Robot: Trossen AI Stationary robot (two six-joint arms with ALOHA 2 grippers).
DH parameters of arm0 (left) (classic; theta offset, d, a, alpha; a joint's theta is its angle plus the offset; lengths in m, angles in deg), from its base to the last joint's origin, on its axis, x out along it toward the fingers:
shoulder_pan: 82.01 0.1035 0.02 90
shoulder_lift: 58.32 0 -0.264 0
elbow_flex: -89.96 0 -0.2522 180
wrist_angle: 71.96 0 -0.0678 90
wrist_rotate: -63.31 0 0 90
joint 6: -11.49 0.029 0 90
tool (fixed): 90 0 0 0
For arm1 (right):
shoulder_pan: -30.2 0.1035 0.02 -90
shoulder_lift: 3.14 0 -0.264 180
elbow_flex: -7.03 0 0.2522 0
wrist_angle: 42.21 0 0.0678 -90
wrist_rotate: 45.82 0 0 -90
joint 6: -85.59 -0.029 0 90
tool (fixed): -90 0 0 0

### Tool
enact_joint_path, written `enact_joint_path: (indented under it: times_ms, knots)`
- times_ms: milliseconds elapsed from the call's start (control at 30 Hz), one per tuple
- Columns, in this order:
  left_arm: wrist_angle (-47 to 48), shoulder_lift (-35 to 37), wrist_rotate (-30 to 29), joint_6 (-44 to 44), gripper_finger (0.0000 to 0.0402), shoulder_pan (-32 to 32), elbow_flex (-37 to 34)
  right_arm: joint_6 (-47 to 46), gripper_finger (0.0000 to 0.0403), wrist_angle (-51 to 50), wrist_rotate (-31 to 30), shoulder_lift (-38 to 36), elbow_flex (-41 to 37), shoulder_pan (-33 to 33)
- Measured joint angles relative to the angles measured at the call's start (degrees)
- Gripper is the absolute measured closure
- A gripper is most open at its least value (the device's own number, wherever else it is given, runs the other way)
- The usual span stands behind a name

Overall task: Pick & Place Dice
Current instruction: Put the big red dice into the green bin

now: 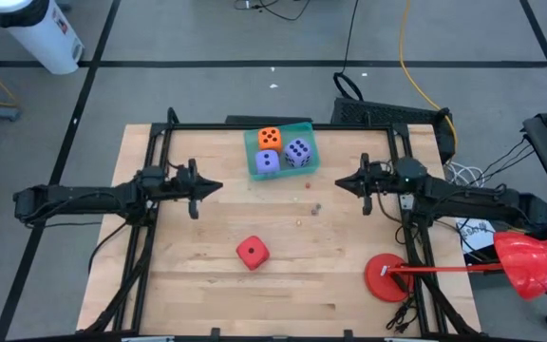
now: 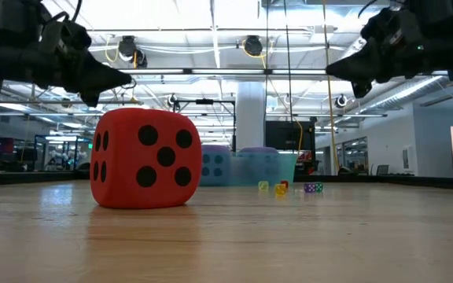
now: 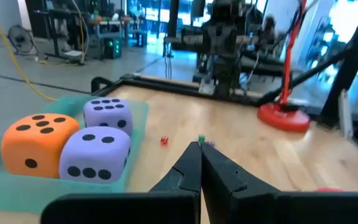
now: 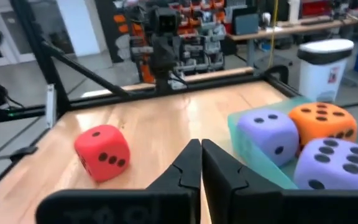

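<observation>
A red die point(image 1: 252, 252) rests on the wooden table near its middle front; it also shows in the low view point(image 2: 145, 159) and the right wrist view point(image 4: 102, 152). An orange die point(image 1: 270, 138) and two purple dice point(image 1: 267, 162) point(image 1: 298, 152) sit in a green tray point(image 1: 252, 141) at the far middle. My left gripper point(image 1: 218, 187) is shut and empty, above the table at the left. My right gripper point(image 1: 338, 182) is shut and empty, above the table at the right.
A red round base point(image 1: 391, 277) with a red pole stands at the table's near right. A few tiny coloured dice point(image 1: 310, 209) lie near the table's middle. A black frame point(image 1: 283, 126) runs around the table's edges.
</observation>
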Motion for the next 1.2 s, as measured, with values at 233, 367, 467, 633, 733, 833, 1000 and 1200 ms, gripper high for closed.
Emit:
enact_joint_path:
  times_ms: [233,367,467,633,733,833,1000,1200]
  knots:
    - [-2.2,0.4,-1.6,-2.2,0.0396,0.0,-1.4,-4.8,0.0375,1.7,-12.2,10.9,4.0,6.5]
    - [-5.3,0.4,-6.5,-2.2,0.0398,0.0,-1.4,-5.8,0.0345,0.7,-12.1,20.2,11.0,11.3]
    - [-6.3,0.4,-7.3,-2.9,0.0389,0.0,-1.4,-3.5,0.0313,-2.6,-12.0,27.5,18.0,14.9]
    - [-6.2,0.4,-5.6,-3.2,0.0381,0.0,-1.4,1.8,0.0235,-6.0,-12.2,40.0,30.3,19.1]
    - [-6.3,0.4,-5.5,-4.2,0.0389,0.0,-1.4,7.6,0.0180,-6.1,-11.9,45.9,36.7,21.1]
    - [-6.2,0.4,-5.5,-4.9,0.0398,-0.1,-1.4,13.4,0.0118,-6.2,-8.9,50.7,41.4,23.0]
    - [-5.9,0.4,-1.3,-5.6,0.0385,-0.1,-1.4,15.9,0.0016,-6.0,-2.0,57.0,47.3,24.6]
    - [-5.9,0.4,2.0,-5.7,0.0384,-0.1,-1.4,14.9,0.0006,-3.5,5.1,64.2,50.7,24.7]
